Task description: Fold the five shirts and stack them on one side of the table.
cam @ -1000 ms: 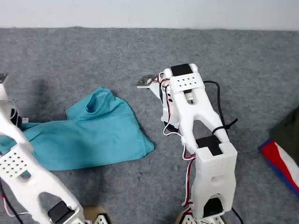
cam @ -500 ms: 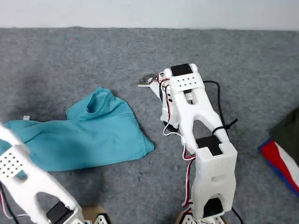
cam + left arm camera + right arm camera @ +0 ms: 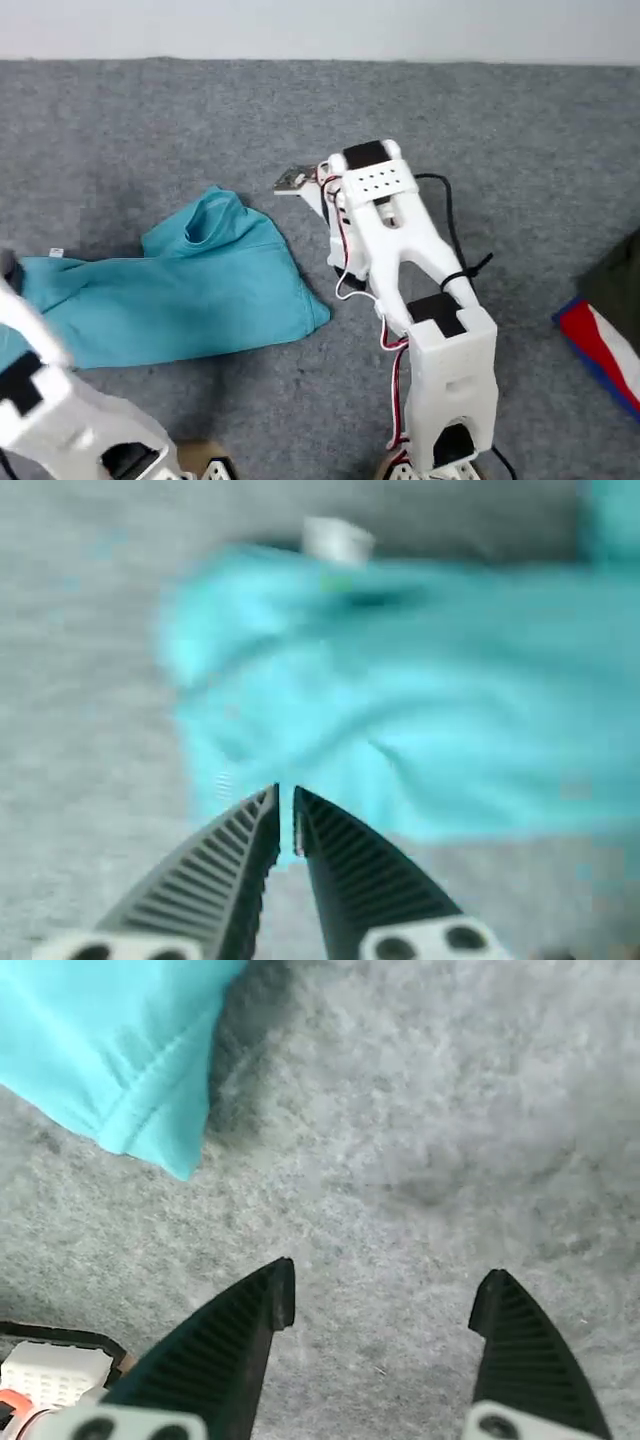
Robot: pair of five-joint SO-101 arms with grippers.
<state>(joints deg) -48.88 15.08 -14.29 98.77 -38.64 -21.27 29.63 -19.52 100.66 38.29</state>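
A teal shirt (image 3: 180, 285) lies partly folded on the grey carpet at the left, its collar toward the far side. In the left wrist view my left gripper (image 3: 285, 802) hangs over the shirt (image 3: 420, 710) with its jaws shut on nothing, near an edge of the cloth. The left arm (image 3: 45, 410) stands at the near-left corner. My right arm (image 3: 375, 190) is in the middle of the table, just right of the shirt. In the right wrist view my right gripper (image 3: 390, 1290) is open over bare carpet, a corner of the shirt (image 3: 110, 1050) close by.
At the right edge lie a dark green cloth (image 3: 615, 280) and a red, white and blue cloth (image 3: 600, 350). A small white tag (image 3: 55, 253) sticks out at the shirt's far-left edge. The grey carpet (image 3: 480, 120) is bare beyond the arms.
The left arm has pulled back from the shirt's left end toward the near-left corner. The right arm has shifted a little left toward the shirt.
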